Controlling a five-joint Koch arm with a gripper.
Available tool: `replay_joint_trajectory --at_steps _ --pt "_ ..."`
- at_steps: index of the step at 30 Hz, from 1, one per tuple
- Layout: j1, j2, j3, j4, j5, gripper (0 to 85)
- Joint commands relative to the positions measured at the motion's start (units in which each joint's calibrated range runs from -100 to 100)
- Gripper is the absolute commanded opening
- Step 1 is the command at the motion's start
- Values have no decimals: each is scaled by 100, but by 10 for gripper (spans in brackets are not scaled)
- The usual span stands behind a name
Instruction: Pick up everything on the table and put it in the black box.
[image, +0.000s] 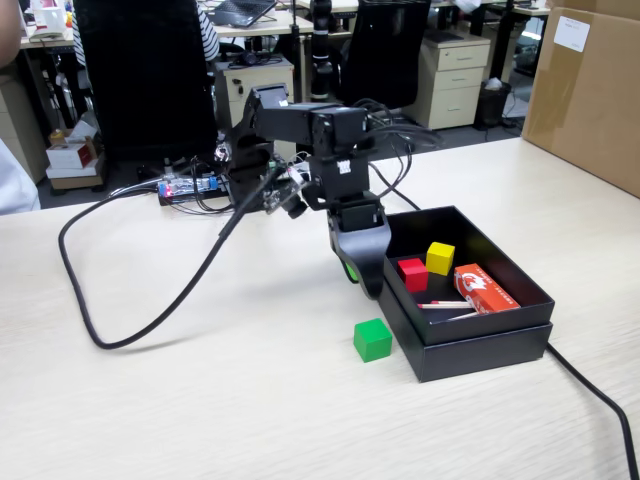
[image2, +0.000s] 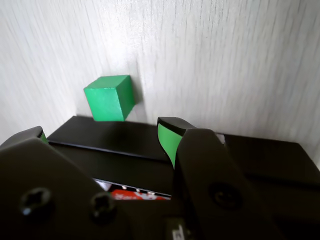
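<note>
A green cube (image: 372, 339) sits on the table just left of the black box (image: 480, 345). In the wrist view the green cube (image2: 109, 98) lies beyond the box's rim (image2: 115, 135). My gripper (image: 362, 278) hangs over the box's left edge, above and behind the cube, apart from it. Its jaws stand wide open and hold nothing; the green-padded fingertips (image2: 166, 140) straddle the box wall in the wrist view, where the gripper (image2: 102, 132) is empty. Inside the box lie a red cube (image: 412, 273), a yellow cube (image: 439, 258), a red packet (image: 485, 288) and a thin stick (image: 445, 305).
A thick black cable (image: 150, 320) loops over the table on the left. Another cable (image: 600, 400) runs from the box to the front right. A large cardboard box (image: 585, 90) stands at the back right. Office chairs and desks are behind the table.
</note>
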Motion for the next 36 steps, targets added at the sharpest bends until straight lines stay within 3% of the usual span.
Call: replay_joint_trajectory --at_steps 1,15,19,20,21,22,29,32,36 --pt "15 163 590 335 -68 456" --pt "-24 1437 1052 766 -366 444" --pt "-34 1552 1052 766 -479 274" --pt "-39 1575 1061 766 -479 202" --pt "-63 1563 1070 766 -479 31" --pt "-68 1563 1070 766 -479 9" --pt "-127 381 753 360 -425 9" --pt "-20 -1650 -136 257 -430 9" --pt "298 -2935 -516 248 -425 9"
